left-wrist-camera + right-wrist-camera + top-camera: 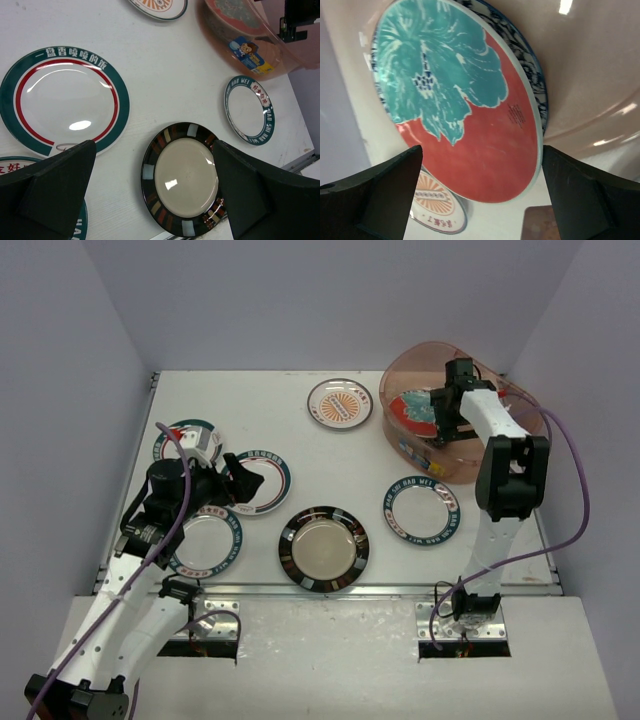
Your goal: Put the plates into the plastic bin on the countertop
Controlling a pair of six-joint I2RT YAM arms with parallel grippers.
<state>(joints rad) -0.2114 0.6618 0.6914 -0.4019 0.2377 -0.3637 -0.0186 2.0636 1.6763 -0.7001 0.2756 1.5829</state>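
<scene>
I'm operating in what is looking like a robotics lab test cell: bare pale walls (pixel 300 300) are boxing in a plain white countertop (pixel 330 465) spreading beneath the jaws.

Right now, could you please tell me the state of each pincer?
Left pincer: open, holding nothing.
Right pincer: open, above the floral plate in the bin.
</scene>
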